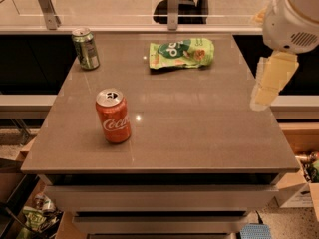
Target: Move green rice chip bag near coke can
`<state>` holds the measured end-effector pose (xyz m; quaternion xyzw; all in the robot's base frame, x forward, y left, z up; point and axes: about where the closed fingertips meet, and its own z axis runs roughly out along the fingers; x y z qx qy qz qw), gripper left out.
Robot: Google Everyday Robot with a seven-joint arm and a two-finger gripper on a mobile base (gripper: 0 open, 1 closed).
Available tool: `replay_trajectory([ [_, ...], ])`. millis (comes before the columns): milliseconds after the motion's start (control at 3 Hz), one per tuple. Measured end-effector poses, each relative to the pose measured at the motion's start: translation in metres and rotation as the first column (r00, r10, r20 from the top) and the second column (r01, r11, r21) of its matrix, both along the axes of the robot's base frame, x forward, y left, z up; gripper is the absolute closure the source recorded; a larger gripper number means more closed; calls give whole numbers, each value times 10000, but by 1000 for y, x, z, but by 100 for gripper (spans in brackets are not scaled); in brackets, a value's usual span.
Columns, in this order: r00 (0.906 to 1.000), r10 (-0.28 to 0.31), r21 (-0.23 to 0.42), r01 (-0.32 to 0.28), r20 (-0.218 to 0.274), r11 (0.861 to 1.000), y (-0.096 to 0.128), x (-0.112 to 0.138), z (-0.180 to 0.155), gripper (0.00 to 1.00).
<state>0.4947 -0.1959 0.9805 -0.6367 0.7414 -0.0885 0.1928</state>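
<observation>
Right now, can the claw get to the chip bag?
Probably yes. The claw hangs by the table's right edge, nothing stands between it and the bag, and the coke can and green can sit far left.

looks like an office or lab space: grey counter (199, 133) over drawers (159, 199), glass partition (104, 4) on metal posts (46, 6), office chair (182, 6) behind, cardboard boxes (297, 193) on floor. gripper (260, 101) hanging over counter's right edge.

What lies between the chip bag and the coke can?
Bare table only, camera view, from green rice chip bag to coke can; gripper hangs at right.
</observation>
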Motion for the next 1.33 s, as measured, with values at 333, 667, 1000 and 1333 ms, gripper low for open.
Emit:
replay_trajectory([
  [333,9984,547,-864,-532,155,9948,1,63,0,0],
  [667,9983,562,-848,-546,170,9949,2,67,-1,0],
  [1000,9978,621,-1170,-592,212,9914,4,80,2,0],
  [1333,9945,1027,-1483,-986,205,9840,15,113,-8,0],
])
